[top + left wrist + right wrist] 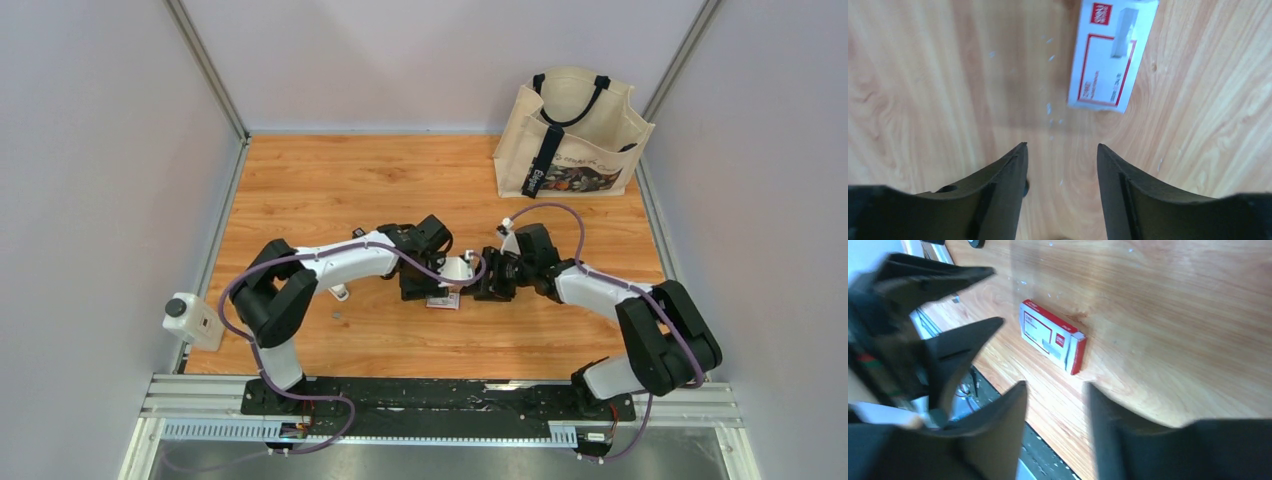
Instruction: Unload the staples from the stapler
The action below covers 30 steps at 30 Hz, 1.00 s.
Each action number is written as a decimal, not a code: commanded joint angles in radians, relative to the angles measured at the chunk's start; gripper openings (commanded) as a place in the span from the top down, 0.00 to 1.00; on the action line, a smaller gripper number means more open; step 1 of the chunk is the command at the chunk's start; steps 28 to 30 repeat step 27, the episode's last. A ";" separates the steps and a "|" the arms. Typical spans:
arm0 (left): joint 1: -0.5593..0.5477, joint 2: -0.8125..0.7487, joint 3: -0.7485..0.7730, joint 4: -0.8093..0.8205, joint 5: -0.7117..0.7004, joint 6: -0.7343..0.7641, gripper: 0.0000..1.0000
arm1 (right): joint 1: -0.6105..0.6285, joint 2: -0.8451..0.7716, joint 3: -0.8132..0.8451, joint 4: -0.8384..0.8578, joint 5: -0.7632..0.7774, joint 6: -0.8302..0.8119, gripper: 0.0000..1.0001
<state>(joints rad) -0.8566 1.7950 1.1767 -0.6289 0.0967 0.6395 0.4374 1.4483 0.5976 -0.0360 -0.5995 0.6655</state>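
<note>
Both grippers meet over the middle of the table. My left gripper (pixel 420 288) (pixel 1062 155) is open and empty, pointing down at bare wood just short of a small pink-and-white flat box (pixel 443 300) (pixel 1108 60). My right gripper (pixel 488 287) (pixel 1055 390) is open and empty, just right of the same box (pixel 1050 335). The left gripper's black fingers (pixel 960 342) show at the left of the right wrist view. A small white object (pixel 340 292) lies under the left forearm; I cannot tell whether it is the stapler. Tiny pale flecks (pixel 1049 107) dot the wood; no staple strips are clearly visible.
A beige tote bag (pixel 572 135) stands at the back right. A white device (pixel 192 318) sits off the table's left edge. A small grey speck (pixel 338 315) lies near the left forearm. Grey walls enclose the table on three sides.
</note>
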 commanded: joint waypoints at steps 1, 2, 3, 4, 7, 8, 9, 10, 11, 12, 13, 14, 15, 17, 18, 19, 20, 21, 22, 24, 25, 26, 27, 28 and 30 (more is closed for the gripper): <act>0.063 -0.149 0.133 -0.139 0.032 -0.064 0.36 | -0.019 -0.063 0.031 -0.122 0.064 -0.058 0.39; 0.077 -0.184 0.155 -0.161 0.035 -0.083 0.32 | -0.019 -0.083 0.047 -0.137 0.088 -0.061 0.31; 0.103 -0.203 0.185 -0.178 0.037 -0.093 0.30 | -0.019 -0.097 0.054 -0.148 0.098 -0.064 0.24; 0.117 -0.219 0.198 -0.217 0.044 -0.100 0.28 | -0.019 -0.106 0.065 -0.178 0.113 -0.073 0.17; 0.169 -0.295 0.224 -0.271 0.061 -0.123 0.25 | -0.019 -0.153 0.117 -0.257 0.158 -0.101 0.00; 0.183 -0.336 0.224 -0.279 0.066 -0.132 0.20 | -0.019 -0.166 0.134 -0.272 0.173 -0.109 0.00; 0.214 -0.356 0.215 -0.291 0.073 -0.138 0.20 | -0.019 -0.192 0.161 -0.303 0.181 -0.115 0.00; 0.232 -0.377 0.212 -0.301 0.083 -0.146 0.20 | -0.019 -0.206 0.178 -0.320 0.191 -0.127 0.00; 0.252 -0.414 0.209 -0.311 0.095 -0.162 0.20 | -0.019 -0.215 0.192 -0.335 0.211 -0.132 0.00; 0.298 -0.433 0.209 -0.328 0.106 -0.176 0.19 | -0.019 -0.235 0.223 -0.358 0.217 -0.133 0.00; 0.321 -0.451 0.205 -0.334 0.133 -0.187 0.19 | -0.019 -0.238 0.240 -0.370 0.216 -0.139 0.00; 0.349 -0.488 0.201 -0.339 0.152 -0.214 0.19 | -0.019 -0.241 0.255 -0.383 0.218 -0.148 0.00; 0.404 -0.509 0.181 -0.338 0.167 -0.227 0.19 | -0.019 -0.244 0.274 -0.401 0.216 -0.152 0.00; 0.454 -0.578 0.144 -0.327 0.207 -0.250 0.19 | -0.020 -0.252 0.313 -0.409 0.208 -0.147 0.00; 0.497 -0.603 0.099 -0.307 0.218 -0.254 0.18 | -0.017 -0.259 0.323 -0.409 0.204 -0.145 0.00; 0.514 -0.632 0.071 -0.296 0.228 -0.258 0.18 | -0.017 -0.269 0.340 -0.410 0.201 -0.144 0.00; 0.528 -0.681 0.045 -0.285 0.233 -0.268 0.18 | -0.016 -0.273 0.346 -0.413 0.202 -0.142 0.00; 0.548 -0.703 -0.003 -0.270 0.236 -0.274 0.18 | -0.012 -0.278 0.349 -0.413 0.204 -0.142 0.00; 0.556 -0.729 -0.026 -0.262 0.239 -0.274 0.18 | -0.006 -0.284 0.352 -0.410 0.205 -0.142 0.00; 0.582 -0.792 -0.089 -0.230 0.239 -0.291 0.18 | 0.010 -0.286 0.364 -0.424 0.219 -0.148 0.00; 0.591 -0.812 -0.107 -0.221 0.242 -0.297 0.18 | 0.020 -0.282 0.372 -0.436 0.225 -0.153 0.00; 0.602 -0.839 -0.121 -0.213 0.241 -0.311 0.18 | 0.029 -0.276 0.389 -0.446 0.249 -0.158 0.00; 0.623 -0.850 -0.141 -0.200 0.239 -0.317 0.18 | 0.046 -0.279 0.392 -0.456 0.260 -0.161 0.00; 0.623 -0.850 -0.141 -0.200 0.239 -0.317 0.18 | 0.046 -0.279 0.392 -0.456 0.260 -0.161 0.00; 0.623 -0.850 -0.141 -0.200 0.239 -0.317 0.18 | 0.046 -0.279 0.392 -0.456 0.260 -0.161 0.00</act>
